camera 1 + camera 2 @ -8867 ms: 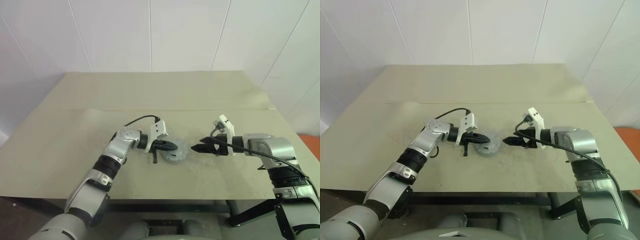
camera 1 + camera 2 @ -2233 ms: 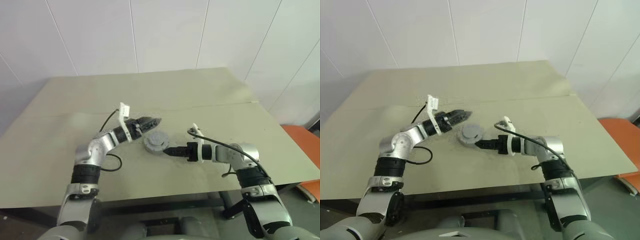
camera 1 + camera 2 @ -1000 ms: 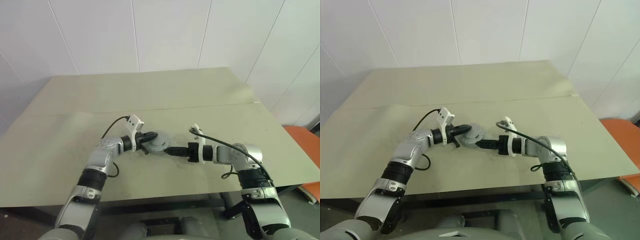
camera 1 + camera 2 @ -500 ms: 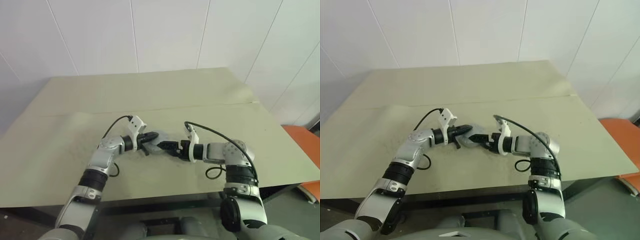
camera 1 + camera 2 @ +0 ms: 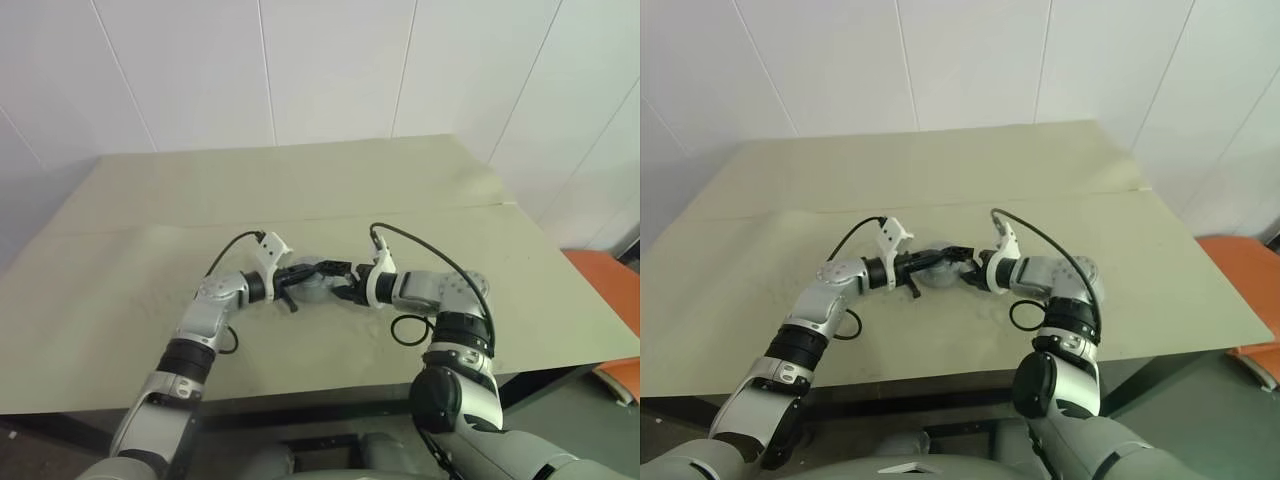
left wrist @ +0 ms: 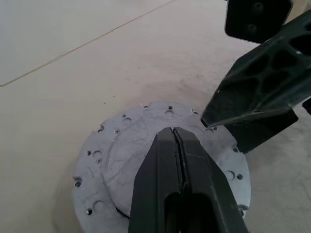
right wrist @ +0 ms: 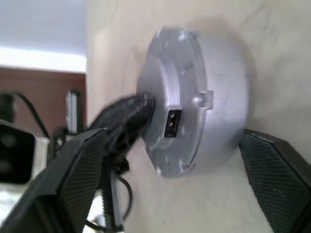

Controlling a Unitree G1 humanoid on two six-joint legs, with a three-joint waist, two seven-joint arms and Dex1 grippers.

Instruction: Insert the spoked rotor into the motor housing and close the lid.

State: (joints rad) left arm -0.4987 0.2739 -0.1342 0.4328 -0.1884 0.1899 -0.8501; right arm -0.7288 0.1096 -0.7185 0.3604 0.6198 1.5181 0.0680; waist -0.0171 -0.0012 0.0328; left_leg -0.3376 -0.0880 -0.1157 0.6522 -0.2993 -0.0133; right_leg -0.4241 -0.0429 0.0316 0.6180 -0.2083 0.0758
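A grey round motor housing [image 7: 221,82] stands on the table, with the lid [image 6: 121,155], a flat silvery disc with small rim holes, sitting on top of it. The spoked rotor is hidden. My left gripper [image 6: 174,132] is shut and its tips rest on the lid's middle. From the other side my right gripper [image 7: 173,133] is open, one finger above the lid and the other low beside the housing. In the left eye view the left gripper [image 5: 303,272] and right gripper [image 5: 338,282] meet at the housing [image 5: 316,291].
The beige table [image 5: 450,180] has a seam running across it behind the grippers. A black cable loop [image 5: 405,328] lies on the table beside my right forearm. White tiled wall stands behind the table's far edge.
My right gripper has rolled over and moved in towards the housing, so one finger is now above it and the other low beside it. The left gripper has stayed shut on top of the lid.
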